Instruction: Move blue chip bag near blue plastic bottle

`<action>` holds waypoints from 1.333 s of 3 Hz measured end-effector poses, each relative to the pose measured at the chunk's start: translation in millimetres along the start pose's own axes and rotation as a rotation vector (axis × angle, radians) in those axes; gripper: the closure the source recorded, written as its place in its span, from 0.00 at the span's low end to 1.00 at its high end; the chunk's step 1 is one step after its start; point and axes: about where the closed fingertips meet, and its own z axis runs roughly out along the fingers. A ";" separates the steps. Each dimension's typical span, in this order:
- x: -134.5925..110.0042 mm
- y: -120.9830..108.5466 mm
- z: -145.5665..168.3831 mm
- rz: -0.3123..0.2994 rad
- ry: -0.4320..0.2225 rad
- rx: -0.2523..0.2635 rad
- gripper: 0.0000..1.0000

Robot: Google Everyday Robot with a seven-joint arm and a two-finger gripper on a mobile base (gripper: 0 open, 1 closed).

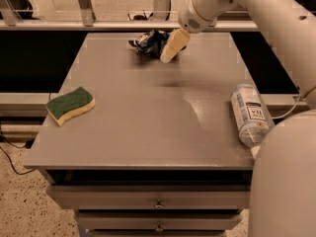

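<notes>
Closest in, below the table point(148, 137), two drawers point(158, 197) are shut, so nothing of their contents shows. The blue plastic bottle point(251, 115) lies on its side at the near right of the tabletop, label up. It is the nearest of the task's things, and whether any liquid is in it cannot be told. The green-and-yellow sponge point(70, 104) sits far to the left of the bottle, about as near as the bottle is, and plays no part in the job. The gripper point(173, 46) hangs well beyond the bottle and to its left, over the far edge of the table, just beside the blue chip bag point(149, 42) on the side facing the bottle. It overlaps the bag in this view, and whether it is open, closed or touching the bag cannot be told. The bag lies crumpled on the tabletop, farther from the bottle than anything else on it; whether it is full or empty does not show. By my reading the task is barely begun: the approach is nearly made, but the bag is not visibly grasped or lifted, and the whole carry across to the bottle is left to do.
</notes>
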 end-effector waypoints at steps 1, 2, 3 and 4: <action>-2.7 -8.0 22.8 0.032 -0.031 -0.014 0.00; -2.6 -12.8 40.9 0.057 -0.050 -0.025 0.00; -3.7 -15.7 53.8 0.070 -0.069 -0.030 0.16; -7.2 -19.5 60.6 0.076 -0.095 -0.024 0.39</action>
